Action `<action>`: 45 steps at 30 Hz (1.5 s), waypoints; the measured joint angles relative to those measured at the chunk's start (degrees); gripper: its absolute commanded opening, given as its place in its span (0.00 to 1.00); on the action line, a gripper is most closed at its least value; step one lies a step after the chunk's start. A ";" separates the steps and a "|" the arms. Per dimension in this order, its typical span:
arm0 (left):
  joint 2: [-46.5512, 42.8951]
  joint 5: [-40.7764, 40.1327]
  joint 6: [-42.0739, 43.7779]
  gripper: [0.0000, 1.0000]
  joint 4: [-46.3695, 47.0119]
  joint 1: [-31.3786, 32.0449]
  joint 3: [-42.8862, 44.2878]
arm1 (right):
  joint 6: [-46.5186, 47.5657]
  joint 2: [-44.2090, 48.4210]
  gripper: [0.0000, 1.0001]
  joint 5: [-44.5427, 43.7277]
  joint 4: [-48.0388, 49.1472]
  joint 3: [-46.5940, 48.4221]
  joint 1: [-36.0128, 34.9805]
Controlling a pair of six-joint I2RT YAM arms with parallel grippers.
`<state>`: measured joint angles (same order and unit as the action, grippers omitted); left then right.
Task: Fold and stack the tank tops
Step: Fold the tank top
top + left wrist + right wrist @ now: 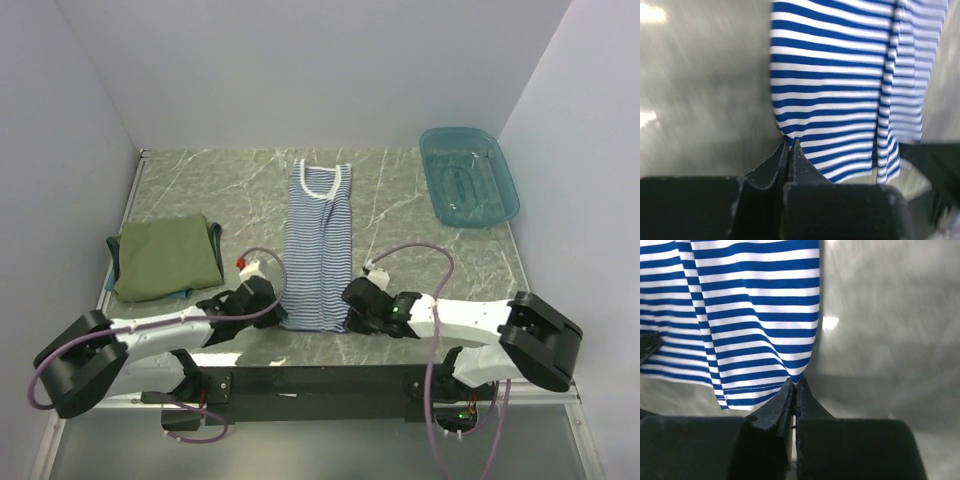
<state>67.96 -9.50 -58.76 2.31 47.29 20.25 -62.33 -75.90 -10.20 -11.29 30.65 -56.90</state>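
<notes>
The navy-and-white striped tank top [318, 245] lies folded lengthwise in a long strip at the table's middle, neckline at the far end. My left gripper [274, 296] is shut on the left edge of the striped top [840, 85] near its hem. My right gripper [352, 296] is shut on the right edge of the same striped top [740, 315], also near the hem. In both wrist views the cloth pinches into the tips. The olive-green tank top [166, 256] lies folded at the left, with a teal-blue tank top [214, 238] showing under its edges.
A teal plastic basket [468, 176] stands at the back right corner. The marbled table [420, 250] is walled on three sides. Purple cables loop above both arms.
</notes>
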 measured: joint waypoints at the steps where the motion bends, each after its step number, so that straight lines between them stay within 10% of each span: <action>1: -1.18 0.04 -0.79 0.01 -1.44 1.57 -0.26 | 0.02 1.22 0.00 -0.33 -1.86 -0.28 -1.07; 14: -13.84 -4.00 -8.66 0.00 -20.20 12.50 4.50 | -0.52 8.74 0.00 -7.21 -21.09 8.55 -9.27; 31: 16.63 3.32 5.07 0.01 -12.59 -16.46 30.18 | 22.08 -18.25 0.06 0.17 -15.85 37.38 19.93; 35: 26.58 7.52 7.82 0.22 -8.85 -21.31 36.48 | 25.53 -28.33 0.41 4.31 -14.47 45.75 25.46; 40: 36.39 14.16 10.23 0.76 -2.49 -26.32 41.00 | 28.46 -35.74 0.54 8.50 -12.15 51.52 29.79; 45: 35.50 15.02 11.45 0.82 -0.70 -27.52 40.85 | 29.18 -33.44 0.56 8.22 -10.47 49.57 30.80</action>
<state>103.46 5.52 -47.31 1.61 19.77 61.10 -33.15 -109.34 -1.98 -21.76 80.23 -26.11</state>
